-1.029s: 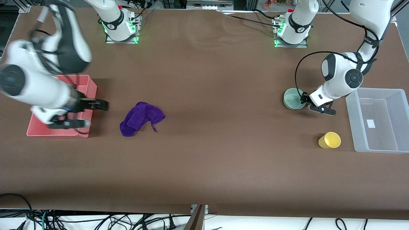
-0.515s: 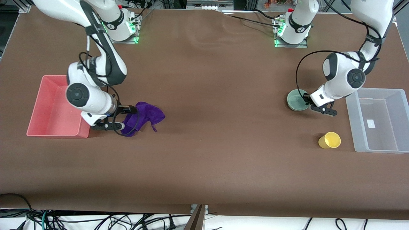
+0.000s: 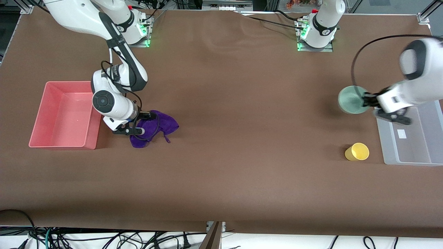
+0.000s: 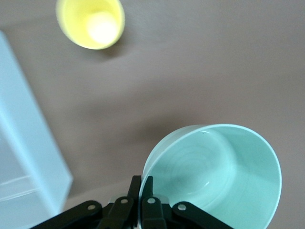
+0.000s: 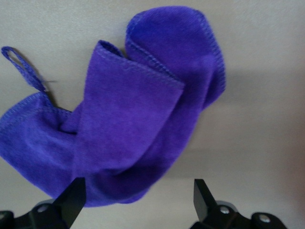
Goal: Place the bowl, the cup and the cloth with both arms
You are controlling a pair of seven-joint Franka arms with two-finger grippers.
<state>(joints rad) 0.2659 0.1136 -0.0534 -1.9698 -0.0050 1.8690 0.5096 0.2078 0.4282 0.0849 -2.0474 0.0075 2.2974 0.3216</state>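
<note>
My left gripper (image 3: 366, 101) is shut on the rim of the pale green bowl (image 3: 350, 100) and holds it in the air beside the clear bin (image 3: 429, 159). In the left wrist view the gripper (image 4: 142, 183) pinches the wall of the bowl (image 4: 219, 167), with one finger inside and one outside. The yellow cup (image 3: 357, 151) stands on the table nearer the front camera and also shows in the left wrist view (image 4: 90, 21). My right gripper (image 3: 143, 122) is open, low over the pink-tray end of the purple cloth (image 3: 157, 125). In the right wrist view the gripper (image 5: 138, 187) straddles the edge of the crumpled cloth (image 5: 133, 114).
A pink tray (image 3: 38, 140) sits at the right arm's end of the table, beside the cloth. The clear bin sits at the left arm's end, and its wall shows in the left wrist view (image 4: 24, 143). The brown table (image 3: 242, 138) is bare between the two ends.
My left gripper has lifted the bowl off the table and carried it toward the clear bin. My right arm has swung from over the pink tray down to the cloth.
</note>
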